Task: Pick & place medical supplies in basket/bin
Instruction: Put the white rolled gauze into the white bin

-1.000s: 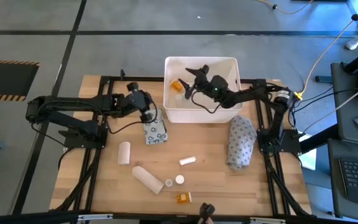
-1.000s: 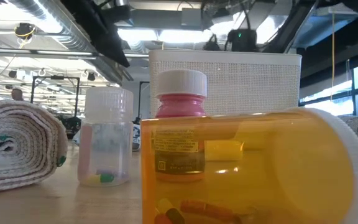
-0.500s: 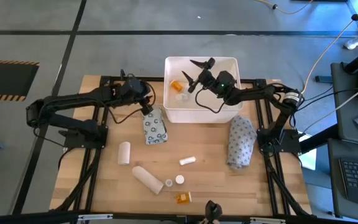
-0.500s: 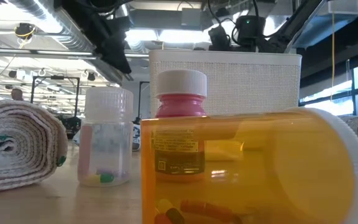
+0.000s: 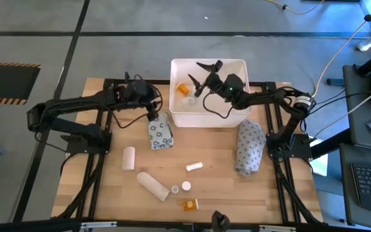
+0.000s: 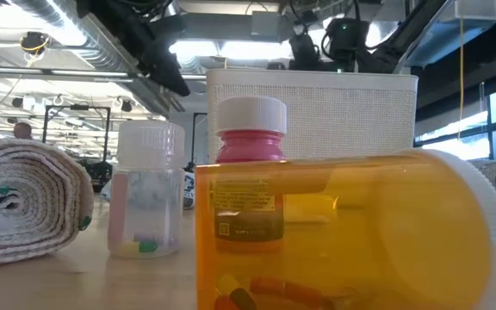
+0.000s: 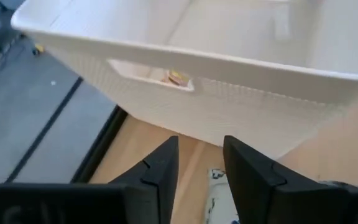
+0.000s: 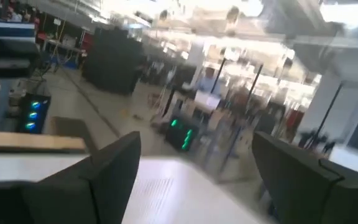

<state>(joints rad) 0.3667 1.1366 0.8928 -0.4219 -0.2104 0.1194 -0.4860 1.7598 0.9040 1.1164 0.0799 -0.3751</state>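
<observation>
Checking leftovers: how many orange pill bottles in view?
2. One orange bottle lies inside the bin; another lies at the table's near edge. More may hide under the right arm.
</observation>
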